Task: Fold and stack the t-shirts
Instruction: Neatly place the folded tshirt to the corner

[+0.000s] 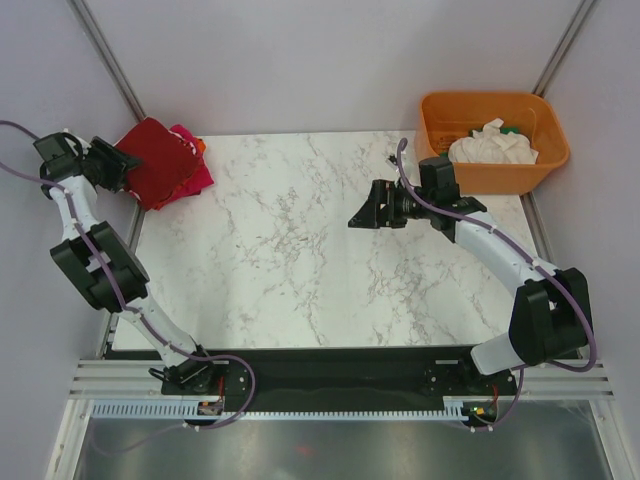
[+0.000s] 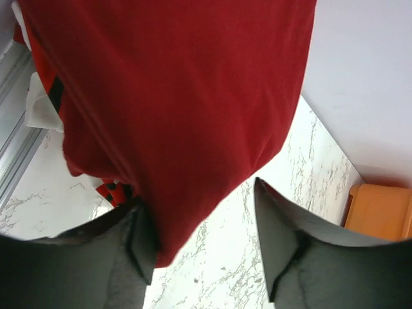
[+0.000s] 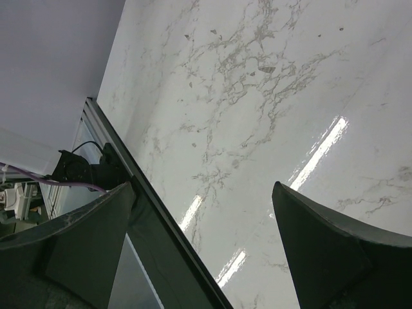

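ok so the left claw (image 1: 128, 166) is way over at the far left corner of the table (image 1: 300, 250), right up against the pile of tees there; the dark red t-shirt (image 1: 155, 158) sits on top and the magenta t-shirt (image 1: 197, 172) pokes out from under it on the right side. From the left wrist view the claw (image 2: 206, 251) has its jaws spread apart, and the dark red t-shirt (image 2: 174, 96) fills most of the frame, its lower edge drooping down next to the left finger, not pinched between the two. There's also a strip of bright red cloth (image 2: 40, 64) with some black and white on it peeking out along the left edge under the dark one. The right claw (image 1: 360, 215) hangs over the middle-right of the table, jaws wide open with nothing in them, and its wrist view just shows the claw (image 3: 206, 244) over bare marble. The white t-shirt (image 1: 490, 148) is crumpled up in the orange tub (image 1: 500, 178) at the far right corner, well apart from the pile
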